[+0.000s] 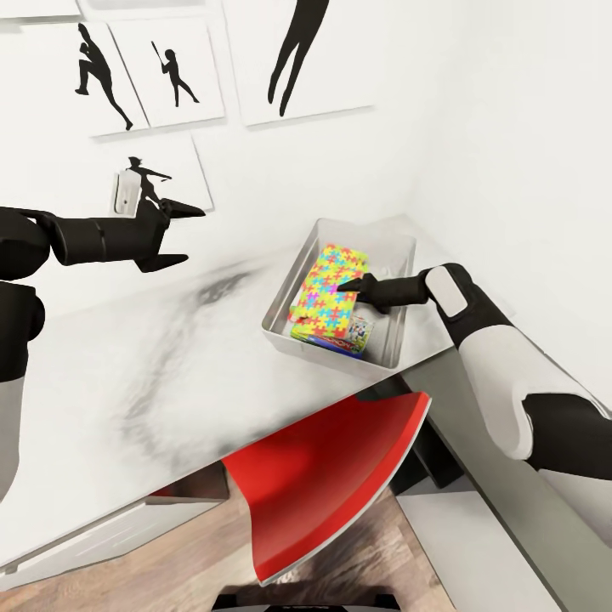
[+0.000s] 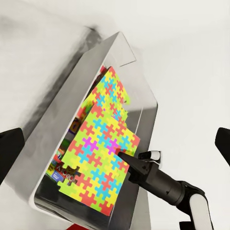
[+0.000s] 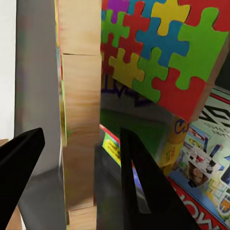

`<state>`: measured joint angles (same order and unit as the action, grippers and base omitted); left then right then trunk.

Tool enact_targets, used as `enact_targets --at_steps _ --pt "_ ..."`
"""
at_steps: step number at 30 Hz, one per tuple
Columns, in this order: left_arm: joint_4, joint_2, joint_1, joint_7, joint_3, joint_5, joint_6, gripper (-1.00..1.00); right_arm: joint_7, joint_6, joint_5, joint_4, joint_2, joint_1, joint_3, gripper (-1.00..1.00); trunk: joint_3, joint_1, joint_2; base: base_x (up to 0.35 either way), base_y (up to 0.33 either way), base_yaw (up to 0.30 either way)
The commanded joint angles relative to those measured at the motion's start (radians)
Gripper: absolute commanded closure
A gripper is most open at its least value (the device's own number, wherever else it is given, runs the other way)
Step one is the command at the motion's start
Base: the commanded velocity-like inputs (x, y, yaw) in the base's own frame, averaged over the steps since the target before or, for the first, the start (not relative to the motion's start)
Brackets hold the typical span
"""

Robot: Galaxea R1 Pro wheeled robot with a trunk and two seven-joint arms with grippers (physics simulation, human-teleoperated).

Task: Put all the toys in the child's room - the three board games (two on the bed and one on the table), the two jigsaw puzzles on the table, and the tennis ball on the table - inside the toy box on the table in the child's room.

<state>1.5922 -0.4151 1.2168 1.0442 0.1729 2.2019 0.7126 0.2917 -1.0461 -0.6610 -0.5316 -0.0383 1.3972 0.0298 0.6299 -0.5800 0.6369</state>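
Observation:
The grey toy box (image 1: 280,310) stands on the light grey table (image 1: 127,382) near the corner. Two jigsaw puzzles (image 1: 327,289) lie tilted on top of board games (image 1: 357,333) inside it. My right gripper (image 1: 347,287) reaches into the box from the right. In the right wrist view its fingers (image 3: 139,182) stand slightly apart on either side of one puzzle's wooden edge (image 3: 79,120), with small gaps showing, and a Monopoly box (image 3: 206,158) lies below. My left gripper (image 1: 180,235) hangs open over the table, left of the box. The tennis ball is out of view.
A red chair (image 1: 331,476) is tucked under the table's front edge. The darker table section (image 1: 510,518) runs along the right wall. Baseball-player prints (image 1: 170,72) hang on the back wall. Wood floor (image 1: 170,578) shows below.

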Motion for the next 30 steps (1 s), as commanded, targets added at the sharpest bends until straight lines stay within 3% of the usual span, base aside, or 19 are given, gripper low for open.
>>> enact_targets --at_steps 1,5,6,30 --pt "0.000 -0.001 0.001 0.008 0.000 0.007 0.001 -1.00 0.009 -0.001 0.008 0.000 0.000 0.001 0.003 1.00 0.001 0.000 0.001 0.000 0.000 0.000" --pt "0.000 -0.001 0.001 0.008 0.000 0.007 0.001 -1.00 0.009 -0.001 0.008 0.000 0.000 0.001 0.003 1.00 0.001 0.000 0.001 0.000 0.000 0.000" --pt "0.000 -0.002 0.001 0.008 0.000 0.007 0.001 -1.00 0.009 -0.001 0.008 0.000 0.000 0.001 0.003 -1.00 0.001 0.000 0.001 0.000 0.000 0.000" --pt "0.001 -0.001 0.001 0.007 0.000 0.008 0.002 -1.00 0.003 0.001 0.010 -0.011 -0.001 0.009 0.003 -1.00 0.001 0.000 0.001 0.000 0.000 0.000"
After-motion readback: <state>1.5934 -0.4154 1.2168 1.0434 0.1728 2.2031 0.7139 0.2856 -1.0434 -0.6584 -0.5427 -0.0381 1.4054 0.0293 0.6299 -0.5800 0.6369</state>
